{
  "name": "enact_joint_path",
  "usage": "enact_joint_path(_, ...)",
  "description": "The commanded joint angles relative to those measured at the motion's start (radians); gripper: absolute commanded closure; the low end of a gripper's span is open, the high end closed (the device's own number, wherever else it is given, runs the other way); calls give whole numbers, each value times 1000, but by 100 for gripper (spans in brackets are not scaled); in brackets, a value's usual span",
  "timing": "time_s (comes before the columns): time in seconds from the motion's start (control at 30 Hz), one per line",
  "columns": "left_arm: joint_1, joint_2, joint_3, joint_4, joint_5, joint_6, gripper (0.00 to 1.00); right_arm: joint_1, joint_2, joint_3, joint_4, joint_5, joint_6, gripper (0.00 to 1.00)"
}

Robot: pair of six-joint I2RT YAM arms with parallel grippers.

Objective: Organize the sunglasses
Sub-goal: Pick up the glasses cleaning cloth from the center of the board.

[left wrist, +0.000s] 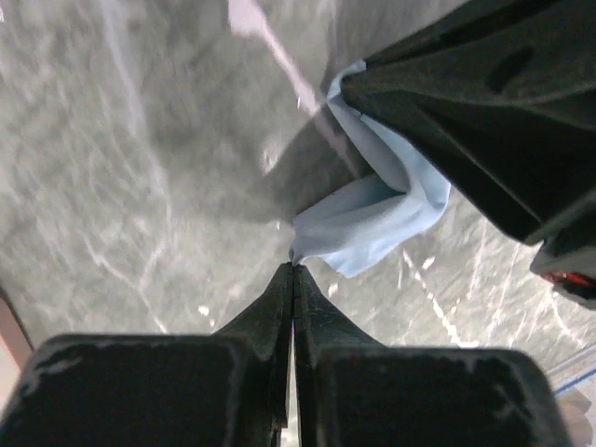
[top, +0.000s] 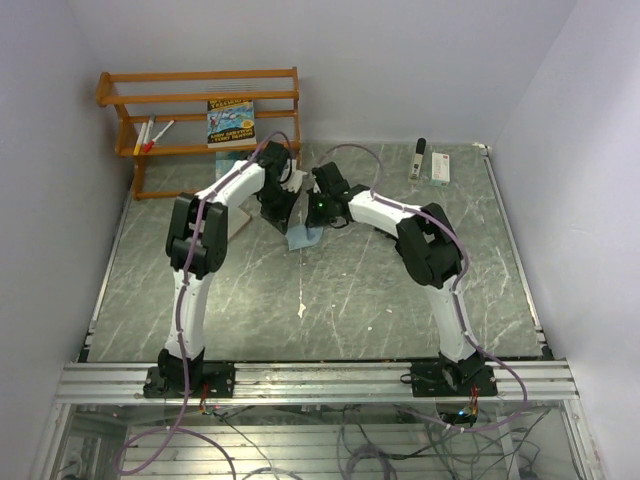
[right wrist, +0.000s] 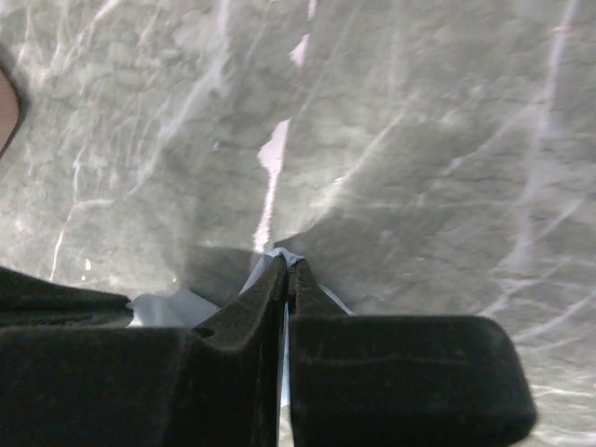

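A light blue cleaning cloth (top: pixel 303 238) hangs between my two grippers near the middle back of the table. My left gripper (left wrist: pixel 295 268) is shut on one corner of the cloth (left wrist: pixel 372 219). My right gripper (right wrist: pixel 288 263) is shut on another edge of the cloth (right wrist: pixel 168 307), which bunches at its fingertips. In the top view both grippers (top: pixel 285 205) (top: pixel 322 210) sit close together just above the cloth. No sunglasses show in any view; the arms may hide them.
A wooden rack (top: pixel 200 120) stands at the back left with a book (top: pixel 231 122) and pens (top: pixel 152 132). A dark case (top: pixel 419 158) and a white box (top: pixel 441 167) lie at the back right. A small white mark in the table top's pattern shows mid-table.
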Motion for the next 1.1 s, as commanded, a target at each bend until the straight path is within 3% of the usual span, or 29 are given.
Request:
enact_joint_path(0.0,48,-114,-95,-23,-21,43,93,41,7,32,-30,37,18,100)
enact_joint_path(0.67,205,-322,-339,6,-118,106,93,184,191,341,4,30,27,100)
enact_joint_path(1.07,275,-376,-379,9,-152,132,93,202,310,562,-10,-24,-15,100)
